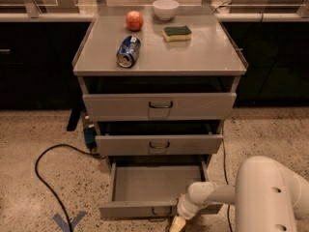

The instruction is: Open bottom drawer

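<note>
The bottom drawer [130, 210] of the grey metal cabinet stands pulled out, and its plain grey tray [157, 182] shows empty. Its small dark loop handle [161, 211] sits at the centre of the low front panel. My gripper [176, 223] is at the bottom edge of the view, just right of and below that handle, at the drawer's front. Its white body and cream-coloured tip show. My white arm [270, 192] reaches in from the lower right.
The mid drawer [159, 144] and top drawer [159, 105] stand slightly out. On the cabinet top lie a blue can [128, 51], an apple [134, 20], a white bowl [165, 8] and a sponge [177, 33]. A black cable [46, 178] loops on the floor at left.
</note>
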Controlling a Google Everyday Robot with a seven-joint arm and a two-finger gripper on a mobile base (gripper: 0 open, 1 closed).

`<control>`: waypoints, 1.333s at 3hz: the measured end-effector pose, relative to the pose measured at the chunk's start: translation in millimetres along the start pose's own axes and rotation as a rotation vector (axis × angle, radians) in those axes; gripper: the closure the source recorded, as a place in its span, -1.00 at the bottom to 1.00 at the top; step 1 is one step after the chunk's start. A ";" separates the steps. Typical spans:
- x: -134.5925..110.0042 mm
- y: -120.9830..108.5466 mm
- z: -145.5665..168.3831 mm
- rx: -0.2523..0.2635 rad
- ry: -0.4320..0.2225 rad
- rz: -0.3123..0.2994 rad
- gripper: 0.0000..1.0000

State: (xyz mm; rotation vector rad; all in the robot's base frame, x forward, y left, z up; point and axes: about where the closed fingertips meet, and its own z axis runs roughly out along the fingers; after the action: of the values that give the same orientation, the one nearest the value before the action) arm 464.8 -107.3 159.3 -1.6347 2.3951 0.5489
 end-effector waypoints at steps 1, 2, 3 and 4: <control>8.4 33.2 -8.8 -0.039 0.018 0.006 -1.00; 7.6 33.0 -9.0 -0.043 0.018 0.006 -1.00; 7.2 36.1 -7.8 -0.055 0.015 0.004 -1.00; 5.5 37.5 -9.4 -0.071 0.014 0.008 -1.00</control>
State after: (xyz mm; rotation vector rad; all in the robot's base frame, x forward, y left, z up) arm 428.5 -103.7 173.2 -1.6634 2.4190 0.6323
